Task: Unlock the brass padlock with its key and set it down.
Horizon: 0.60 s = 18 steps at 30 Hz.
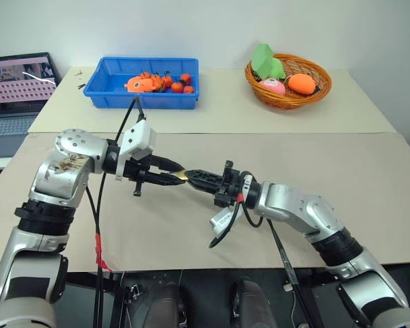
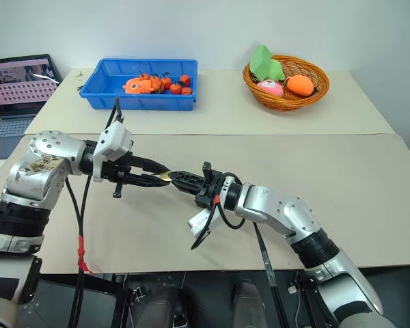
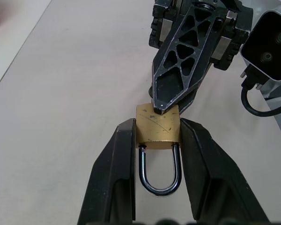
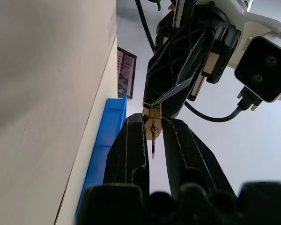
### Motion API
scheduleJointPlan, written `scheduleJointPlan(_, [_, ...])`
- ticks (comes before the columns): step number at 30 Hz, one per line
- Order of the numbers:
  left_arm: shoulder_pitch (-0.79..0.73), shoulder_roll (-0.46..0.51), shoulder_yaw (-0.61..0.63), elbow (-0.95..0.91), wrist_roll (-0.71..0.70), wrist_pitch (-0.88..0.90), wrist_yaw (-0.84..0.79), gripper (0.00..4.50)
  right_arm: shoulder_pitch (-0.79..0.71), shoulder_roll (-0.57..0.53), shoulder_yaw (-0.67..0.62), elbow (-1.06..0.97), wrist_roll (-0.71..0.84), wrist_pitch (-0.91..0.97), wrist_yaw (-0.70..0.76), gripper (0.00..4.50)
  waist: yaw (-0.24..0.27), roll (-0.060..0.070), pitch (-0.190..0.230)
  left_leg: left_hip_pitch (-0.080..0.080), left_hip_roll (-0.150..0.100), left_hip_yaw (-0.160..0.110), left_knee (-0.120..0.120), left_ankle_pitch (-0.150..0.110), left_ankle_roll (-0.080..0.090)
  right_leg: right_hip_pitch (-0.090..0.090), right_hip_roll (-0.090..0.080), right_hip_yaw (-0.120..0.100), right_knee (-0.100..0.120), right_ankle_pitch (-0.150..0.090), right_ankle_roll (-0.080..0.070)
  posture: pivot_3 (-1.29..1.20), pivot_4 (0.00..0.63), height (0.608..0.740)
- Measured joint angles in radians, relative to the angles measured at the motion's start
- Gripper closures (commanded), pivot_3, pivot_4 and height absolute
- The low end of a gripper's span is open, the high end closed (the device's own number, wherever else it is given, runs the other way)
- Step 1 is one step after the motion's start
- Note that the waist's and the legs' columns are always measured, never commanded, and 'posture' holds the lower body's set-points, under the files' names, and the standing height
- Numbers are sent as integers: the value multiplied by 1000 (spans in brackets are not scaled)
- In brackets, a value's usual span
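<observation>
The brass padlock [image 3: 158, 125] hangs in the air above the beige table [image 1: 191, 225], and my left gripper [image 3: 158, 124] is shut on its body, one finger on each narrow side. Its silver shackle [image 3: 160, 180] is closed and points back between those fingers. My right gripper [image 1: 191, 175] comes in from the opposite side, its tips meeting the padlock's bottom end. A thin silver key [image 4: 152, 147] sticks out of the padlock's keyhole face, edge-on between the right fingers [image 4: 131, 145], which stand close on either side of it.
A blue bin [image 1: 116, 96] with orange toys stands at the back left, and a wicker basket [image 1: 321, 92] with soft toys at the back right. A laptop [image 1: 17, 82] is open at the far left. A black cable [image 1: 96, 225] hangs from my left arm.
</observation>
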Motion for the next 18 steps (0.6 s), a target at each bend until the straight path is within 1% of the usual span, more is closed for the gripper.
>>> scheduleJointPlan(6, [0, -5, 0, 5, 0, 0, 8, 3665, 0, 2, 0, 0, 4, 2, 10, 4404, 0, 0, 0, 0, 0, 0, 0, 0, 0, 0, 0, 0, 0, 0, 0, 0, 150, 664])
scheduleJointPlan(7, [0, -7, 0, 7, 0, 0, 11, 2865, 0, 2, -1, 0, 4, 3, 12, 4404, 0, 0, 0, 0, 0, 0, 0, 0, 0, 0, 0, 0, 0, 0, 0, 0, 150, 664])
scheduleJointPlan(8, [0, -8, 0, 7, 0, 0, 12, 2665, 0, 1, -1, 0, 4, 3, 12, 4404, 0, 0, 0, 0, 0, 0, 0, 0, 0, 0, 0, 0, 0, 0, 0, 0, 150, 664])
scheduleJointPlan(9, [0, -9, 0, 10, 0, 0, 14, 2602, 0, 2, -1, 0, 4, 5, 14, 4404, 0, 0, 0, 0, 0, 0, 0, 0, 0, 0, 0, 0, 0, 0, 0, 0, 150, 664])
scheduleJointPlan(10, [0, -17, 2, 17, -1, 0, 19, 2114, 0, 2, -1, 0, 4, 6, 18, 4404, 0, 0, 0, 0, 0, 0, 0, 0, 0, 0, 0, 0, 0, 0, 0, 0, 150, 664])
scheduleJointPlan(13, [0, -21, 4, 22, -3, 2, 20, 1169, 1, 3, 0, 0, 4, 5, 24, 4404, -1, 0, 0, 0, 0, 0, 0, 0, 0, 0, 0, 0, 0, 0, 0, 0, 150, 664])
scheduleJointPlan(14, [0, -21, 6, 22, -3, 1, 21, 733, 1, 3, 0, 0, 4, 5, 25, 4404, 0, 0, 0, 0, 0, 0, 0, 0, 0, 0, 0, 0, 0, 0, 0, 0, 150, 664])
scheduleJointPlan(15, [0, -21, 7, 22, -3, 0, 21, 407, 1, 3, 0, 0, 5, 5, 26, 4404, 0, 0, 0, 0, 0, 0, 0, 0, 0, 0, 0, 0, 0, 0, 0, 0, 150, 664])
scheduleJointPlan(16, [0, -21, 7, 22, -3, -2, 22, 129, 1, 3, 0, 0, 5, 5, 27, 4404, 0, 0, 0, 0, 0, 0, 0, 0, 0, 0, 0, 0, 0, 0, 0, 0, 150, 664])
scheduleJointPlan(18, [0, -21, 9, 22, -3, -2, 24, 129, 2, 3, 0, 0, 12, 5, 28, 4404, 0, 0, 0, 0, 0, 0, 0, 0, 0, 0, 0, 0, 0, 0, 0, 0, 150, 664])
